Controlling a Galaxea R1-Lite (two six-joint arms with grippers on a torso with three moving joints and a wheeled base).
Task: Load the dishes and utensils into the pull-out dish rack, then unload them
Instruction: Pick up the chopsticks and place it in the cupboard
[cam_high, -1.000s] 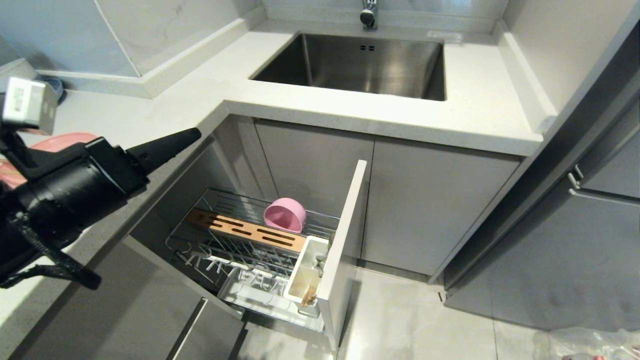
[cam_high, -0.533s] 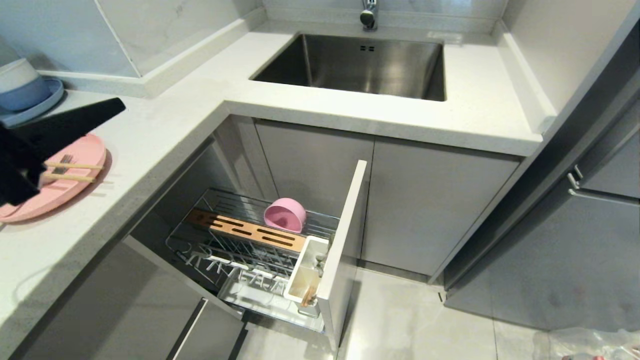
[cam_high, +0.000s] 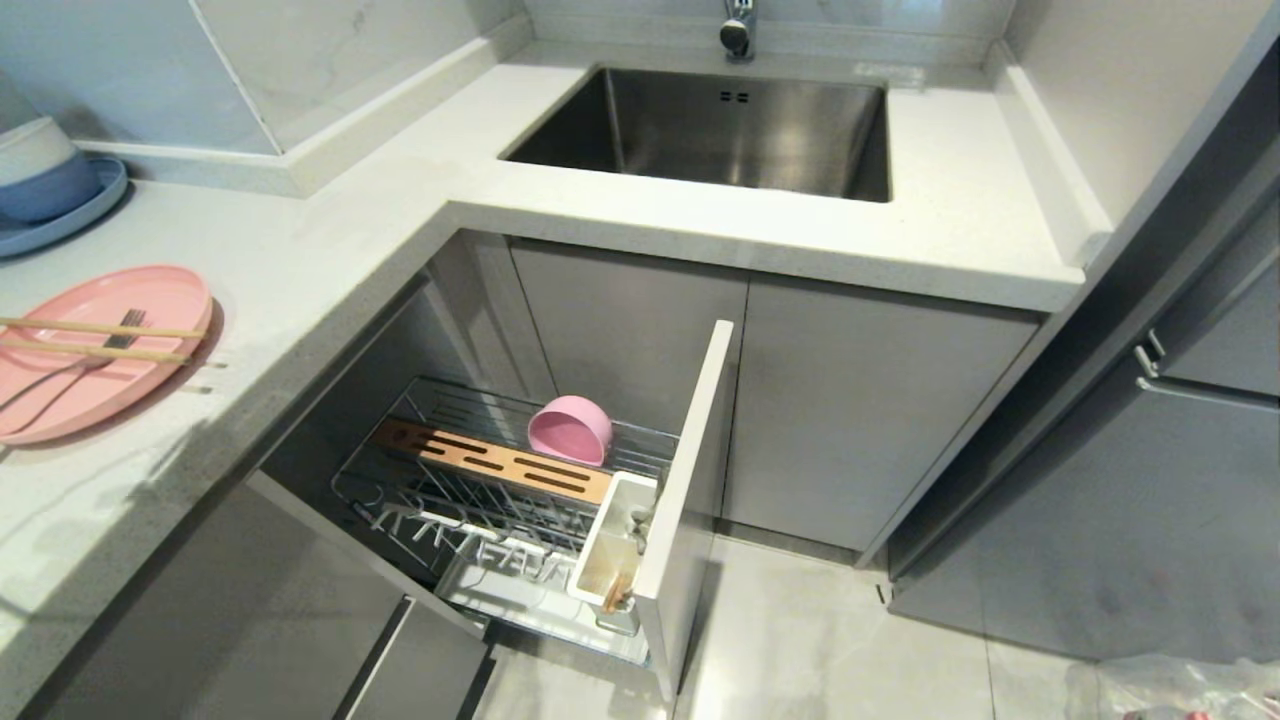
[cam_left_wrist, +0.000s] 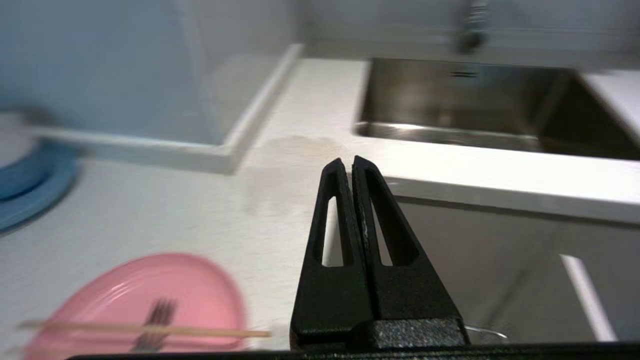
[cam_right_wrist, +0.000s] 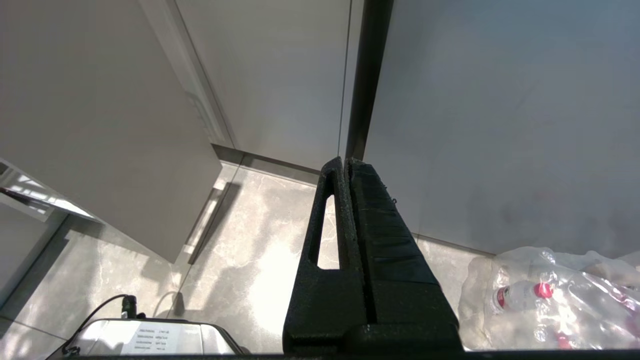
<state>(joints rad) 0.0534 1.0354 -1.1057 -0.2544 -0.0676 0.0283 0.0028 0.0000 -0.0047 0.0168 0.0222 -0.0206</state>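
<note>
The pink plate (cam_high: 95, 345) lies on the tabletop (cam_high: 330, 240), and it is the landmark here. On top of the plate lie the chopsticks (cam_high: 100, 340) and the fork (cam_high: 75, 365). The chopsticks lie side by side, and their long way runs across the plate, with the tips sticking out a little past the plate edge that is nearer the sink (cam_high: 720, 125). The fork crosses under them at a slant.

The left end effector (cam_left_wrist: 350, 167) is pressed shut and holds nothing. In the left wrist view the plate sits low and off to one side of the closed tips, so the end effector points past the plate, toward the sink. My guess is it must turn back and dip down to reach the plate. The left arm is much nearer the plate than the right arm.

The right end effector (cam_right_wrist: 346, 167) is shut too and empty. It hangs far from the plate, down by the floor.

The pink bowl (cam_high: 570, 428) is already in the dish rack (cam_high: 400, 440), below the plate and toward the sink side.

No brand or words can be read on these things.
</note>
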